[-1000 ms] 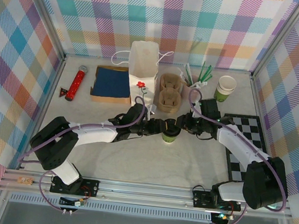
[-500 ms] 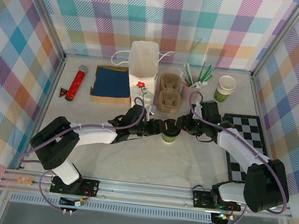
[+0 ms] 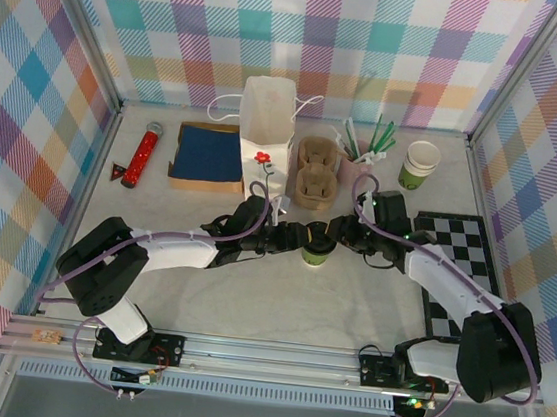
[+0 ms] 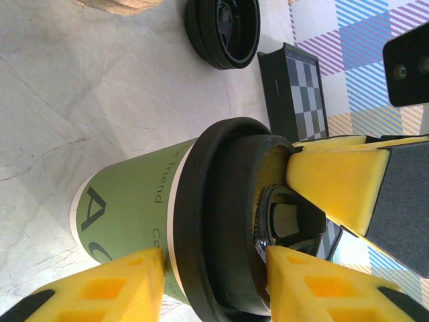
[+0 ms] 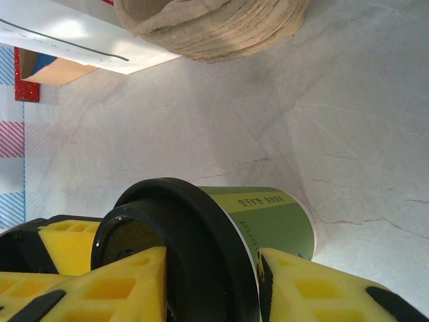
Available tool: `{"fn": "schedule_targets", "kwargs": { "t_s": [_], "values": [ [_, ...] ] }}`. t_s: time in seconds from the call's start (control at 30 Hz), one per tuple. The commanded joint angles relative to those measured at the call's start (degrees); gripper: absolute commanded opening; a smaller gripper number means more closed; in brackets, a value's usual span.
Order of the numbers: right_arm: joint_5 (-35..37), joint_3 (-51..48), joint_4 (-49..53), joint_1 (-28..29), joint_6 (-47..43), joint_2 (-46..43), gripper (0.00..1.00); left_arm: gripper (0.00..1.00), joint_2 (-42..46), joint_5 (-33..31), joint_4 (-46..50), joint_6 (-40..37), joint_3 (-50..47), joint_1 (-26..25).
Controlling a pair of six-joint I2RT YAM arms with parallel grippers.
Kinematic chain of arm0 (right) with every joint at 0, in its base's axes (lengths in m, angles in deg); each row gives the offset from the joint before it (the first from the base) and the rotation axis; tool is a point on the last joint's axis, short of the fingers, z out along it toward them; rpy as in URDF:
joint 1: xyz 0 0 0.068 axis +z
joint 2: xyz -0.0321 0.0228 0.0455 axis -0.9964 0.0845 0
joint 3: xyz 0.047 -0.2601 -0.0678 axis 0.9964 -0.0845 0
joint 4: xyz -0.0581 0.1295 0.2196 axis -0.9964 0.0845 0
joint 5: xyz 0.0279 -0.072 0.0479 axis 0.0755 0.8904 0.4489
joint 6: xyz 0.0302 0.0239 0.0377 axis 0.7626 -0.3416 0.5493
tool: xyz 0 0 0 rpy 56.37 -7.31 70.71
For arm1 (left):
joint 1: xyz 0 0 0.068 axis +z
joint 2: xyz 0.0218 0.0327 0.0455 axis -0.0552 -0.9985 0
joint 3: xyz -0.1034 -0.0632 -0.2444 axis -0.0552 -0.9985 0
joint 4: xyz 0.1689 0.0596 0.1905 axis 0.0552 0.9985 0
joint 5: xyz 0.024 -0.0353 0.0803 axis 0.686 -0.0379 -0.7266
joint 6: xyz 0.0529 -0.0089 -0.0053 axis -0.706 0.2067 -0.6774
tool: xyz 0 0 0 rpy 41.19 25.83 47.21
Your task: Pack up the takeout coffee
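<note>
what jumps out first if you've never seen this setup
The green, black-lidded takeout coffee stands mid-table, hemmed in from both sides by the yellow left fingers and right fingers. Behind it stand a white paper bag and a brown pulp carrier. A checkerboard mat lies at the right.

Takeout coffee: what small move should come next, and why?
Probably ease the left end effector off the takeout coffee: its black lid looks seated, and the right end effector can stay on the coffee.
</note>
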Motion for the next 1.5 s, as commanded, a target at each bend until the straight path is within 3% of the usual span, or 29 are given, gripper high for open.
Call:
{"fn": "schedule_targets", "kwargs": {
  "t_s": [0.0,0.43,0.97,1.2,1.47],
  "values": [
    [13.99,-6.12,19.28,-0.21,0.01,2.60,0.37,0.43,-2.51,-1.52,8.97,-1.09,-2.77,-0.23],
    [12.61,-6.13,21.24,4.71,2.51,-4.59,0.36,0.44,-3.62,-0.22,13.77,-5.26,4.01,2.12],
    [12.87,-6.63,23.88,5.62,4.53,-10.40,0.37,0.44,-11.43,3.01,20.44,-10.79,18.07,3.42],
    [13.40,-3.88,25.13,5.62,3.63,-10.51,0.44,0.60,-9.42,2.92,23.25,-12.10,19.61,4.27],
    [12.76,1.90,26.67,5.53,1.77,-9.54,0.48,0.67,-6.31,2.79,28.83,-14.39,26.75,4.65]
  ]
}}
